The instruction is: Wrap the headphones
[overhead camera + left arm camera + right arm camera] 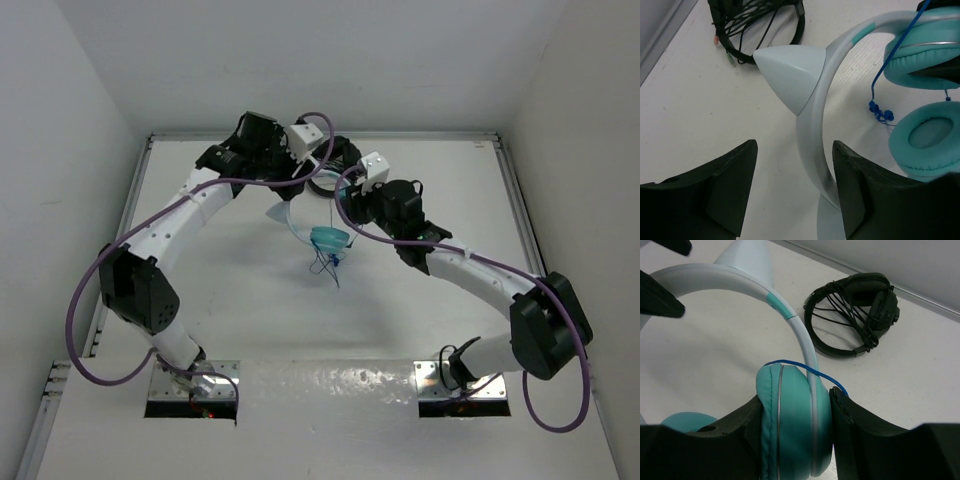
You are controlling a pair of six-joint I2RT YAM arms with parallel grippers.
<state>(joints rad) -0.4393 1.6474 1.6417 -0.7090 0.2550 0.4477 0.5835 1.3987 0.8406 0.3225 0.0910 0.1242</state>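
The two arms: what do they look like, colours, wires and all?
Both the left arm and right arm have white tube-like shells joined by chunky black joint housings. A purple cable loops loosely along each. A small white box sits near each wrist. The left pincer and right pincer have broad, matte black, wedge-shaped fingers.

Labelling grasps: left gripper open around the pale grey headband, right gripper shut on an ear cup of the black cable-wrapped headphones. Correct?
No. The right wrist view shows the right gripper shut on a padded ear cup of the turquoise headphones; the black cable-wrapped headphones lie apart, beyond it. The left gripper is open around the pale grey headband, as stated.
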